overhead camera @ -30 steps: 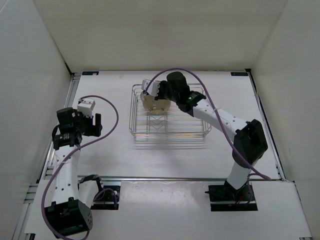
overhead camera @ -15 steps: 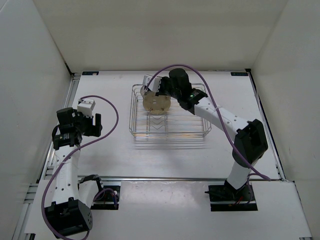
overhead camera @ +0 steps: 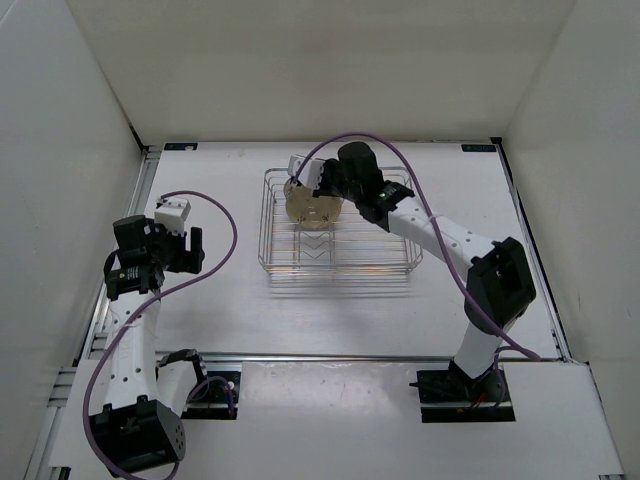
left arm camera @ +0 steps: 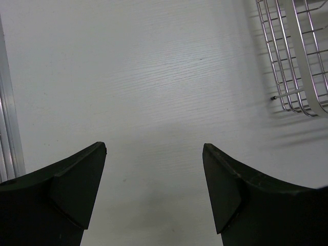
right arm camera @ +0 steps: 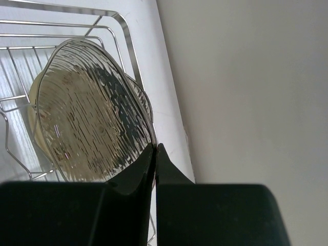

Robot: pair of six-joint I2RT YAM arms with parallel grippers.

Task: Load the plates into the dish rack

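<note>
Since the frame a second back, the right arm's wrist has rolled. The disc it carries read as squarish and edge-tilted then and now reads rounder, at the same spot over the upper left of the rack. In the last half second there is almost no change. The left arm has not moved.

Right end effector [right arm camera: 155,148]: fingers pinched nearly together on the rim of the translucent plate [right arm camera: 92,113], a ribbed, pale grey one. The plate stands on edge inside the dish rack [overhead camera: 380,262], near its far left corner in the overhead view. A tan plate [right arm camera: 32,100] shows just behind it, partly seen through it. I cannot tell whether the two touch.

Left end effector [left arm camera: 154,148]: fingers wide apart, holding nothing, hovering over bare table [left arm camera: 154,77] at the left of the overhead view, well apart from the rack.

Step in hand, as I judge it: seating this plate in a slot.
- Keep the plate upright and lower it straight, so its bottom edge drops between two wire dividers [overhead camera: 316,243] and not onto a peak.
- Choose a slot beside the tan plate and avoid knocking it.
- Release only once the wires carry the weight. Open slowly and withdraw upward along the plate's plane.
- Risk: a rim pinch on glossy material may slip or pivot.
</note>
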